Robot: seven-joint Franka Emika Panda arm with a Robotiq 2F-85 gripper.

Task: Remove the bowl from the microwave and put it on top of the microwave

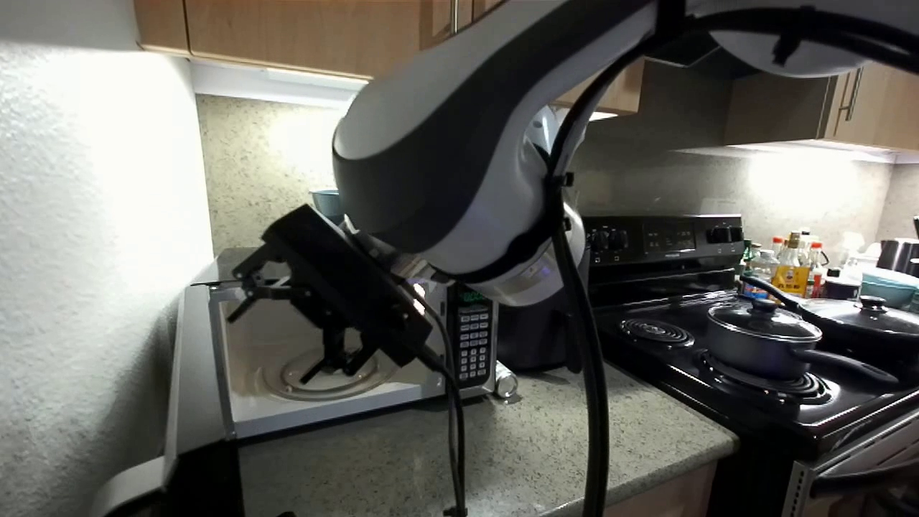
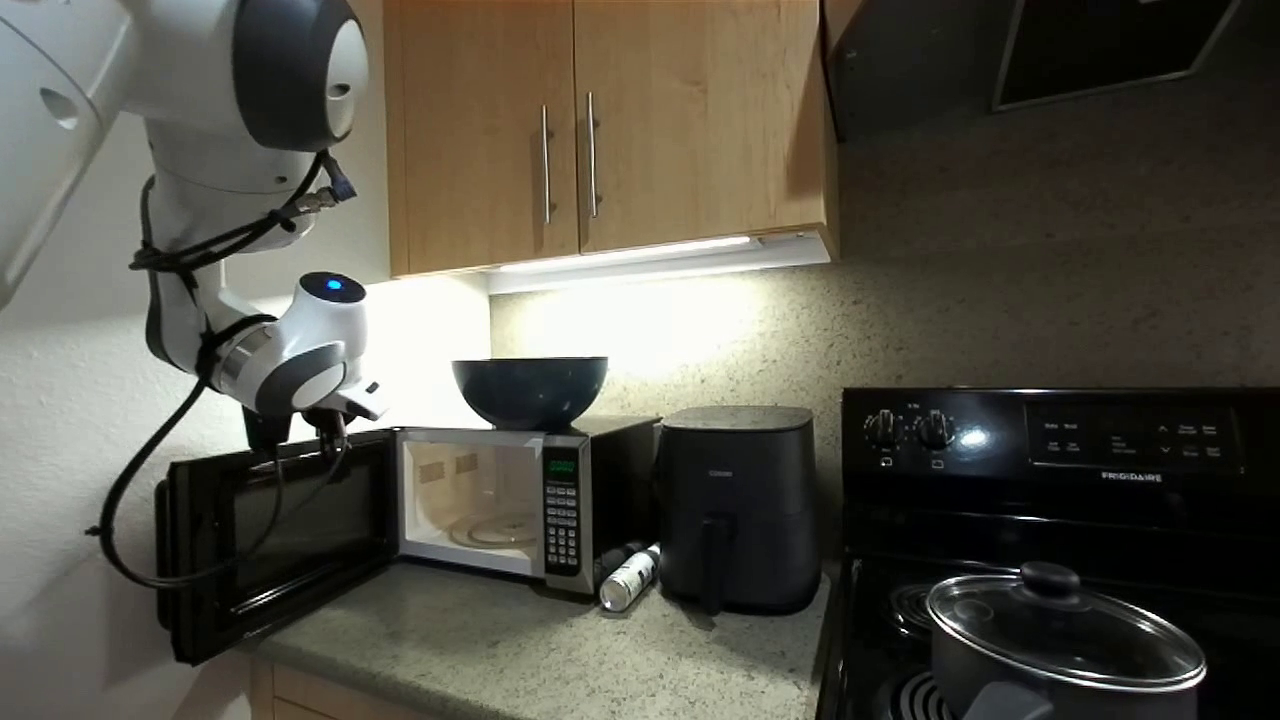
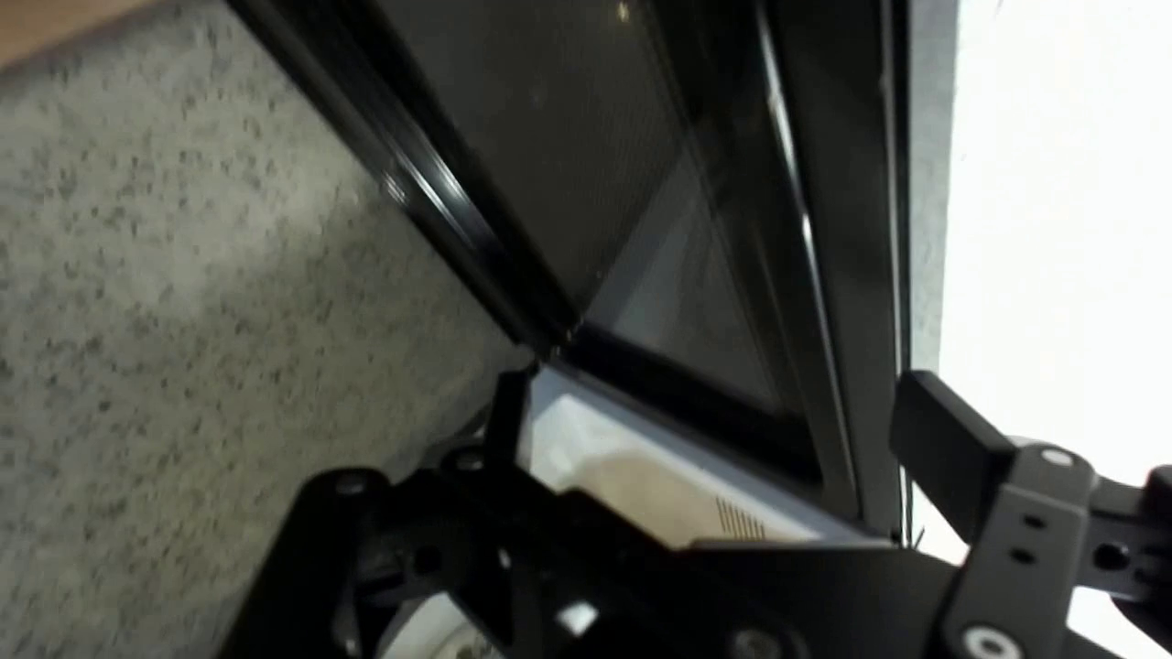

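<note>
The dark, glossy bowl (image 2: 530,390) sits upright on top of the microwave (image 2: 565,520) in an exterior view. A bluish piece of its rim (image 1: 327,201) appears to show behind my arm in an exterior view. The microwave's door (image 2: 300,520) stands wide open. Its cavity holds only the glass turntable (image 1: 323,373). My gripper (image 1: 271,343) is open with nothing between its fingers, in front of the cavity and near the open door. In the wrist view my gripper (image 3: 728,416) has its fingers wide apart, with the door (image 3: 586,137) beyond them. The bowl is out of the wrist view.
A black air fryer (image 2: 740,500) stands right of the microwave, with a small bottle (image 2: 630,578) lying between them. The stove has a lidded pot (image 1: 761,337) and a lidded pan (image 1: 869,316). Cabinets (image 2: 690,130) hang above. A white wall (image 1: 86,215) borders the door side.
</note>
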